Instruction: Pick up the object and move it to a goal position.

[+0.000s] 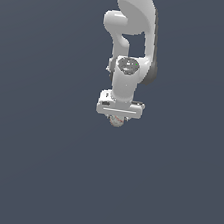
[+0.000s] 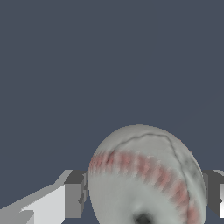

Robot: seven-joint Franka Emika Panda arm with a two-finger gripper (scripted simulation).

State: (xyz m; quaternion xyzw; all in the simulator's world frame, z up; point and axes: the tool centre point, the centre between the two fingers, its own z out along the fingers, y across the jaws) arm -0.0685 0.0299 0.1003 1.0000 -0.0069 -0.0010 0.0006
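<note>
Ball (image 2: 146, 179), round, off-white, blurry red stitching, seemingly pinched between grey pads (image 2: 75, 199) of claw (image 1: 117, 118)

- Flat dark grey-blue desk (image 1: 31, 163) is bare all around the arm, so any direction looks passable.
- Only the small off-white ball with reddish seams (image 2: 146, 177) fills the gap between the pincer (image 2: 144, 199) fingers.

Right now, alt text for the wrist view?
An off-white ball with a band of blurred red stitching fills the near part of the frame, sitting between the two grey fingertips of the gripper, which flank it closely on either side. Behind it is only a plain dark blue-grey surface.
</note>
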